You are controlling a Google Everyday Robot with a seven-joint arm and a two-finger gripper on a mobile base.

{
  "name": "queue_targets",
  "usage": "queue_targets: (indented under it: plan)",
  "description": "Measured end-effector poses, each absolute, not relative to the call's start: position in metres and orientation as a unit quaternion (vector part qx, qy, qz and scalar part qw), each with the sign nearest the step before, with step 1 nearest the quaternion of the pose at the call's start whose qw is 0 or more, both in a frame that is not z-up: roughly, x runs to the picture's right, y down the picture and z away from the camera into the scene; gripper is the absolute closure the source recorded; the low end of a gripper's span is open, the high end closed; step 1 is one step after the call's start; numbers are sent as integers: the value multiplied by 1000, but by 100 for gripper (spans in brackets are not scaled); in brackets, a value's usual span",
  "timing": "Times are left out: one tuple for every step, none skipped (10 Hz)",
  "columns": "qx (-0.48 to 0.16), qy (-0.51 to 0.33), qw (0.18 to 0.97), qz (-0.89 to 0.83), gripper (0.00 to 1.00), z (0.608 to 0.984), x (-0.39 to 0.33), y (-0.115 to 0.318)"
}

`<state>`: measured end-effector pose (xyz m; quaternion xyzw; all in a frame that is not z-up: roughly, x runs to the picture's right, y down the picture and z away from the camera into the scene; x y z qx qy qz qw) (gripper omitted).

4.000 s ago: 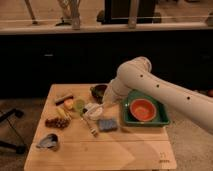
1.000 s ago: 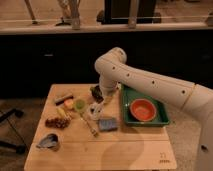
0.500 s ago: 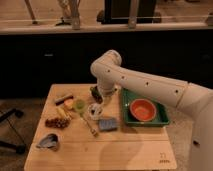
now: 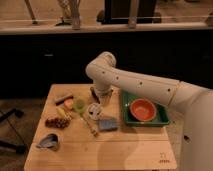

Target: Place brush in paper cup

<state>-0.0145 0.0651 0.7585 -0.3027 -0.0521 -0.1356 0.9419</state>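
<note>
My gripper (image 4: 104,99) hangs down from the white arm over the middle of the wooden table (image 4: 125,150). It sits just behind and to the right of the paper cup (image 4: 92,111), a small white round cup. A dark rounded shape (image 4: 93,92) lies right next to the gripper on its left. I cannot tell whether that shape is the brush's head. The brush's white handle does not show; the gripper and wrist cover that spot.
A light-green cup (image 4: 79,105) stands left of the paper cup. A thin yellowish utensil (image 4: 90,126) and a blue sponge (image 4: 107,124) lie in front. A green tray (image 4: 161,120) with an orange bowl (image 4: 142,109) is at the right. A grey metal cup (image 4: 49,141) is front left.
The arm has moved a little left and down above the cluster of objects. In the last second the gripper has shifted slightly left and down near the paper cup.
</note>
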Motion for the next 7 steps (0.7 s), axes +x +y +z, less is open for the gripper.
queue_targets:
  plan:
    - [-306, -54, 940, -143, 99, 759, -21, 67]
    - [-308, -54, 939, -146, 99, 759, -24, 68]
    - [-311, -53, 937, -149, 99, 759, -25, 70]
    - [-314, -51, 936, -152, 99, 759, -26, 71]
    - [-316, -49, 935, -155, 99, 758, -28, 72]
    - [-318, -47, 934, -157, 99, 758, -29, 73]
    - [-320, -45, 933, -159, 99, 758, -30, 74]
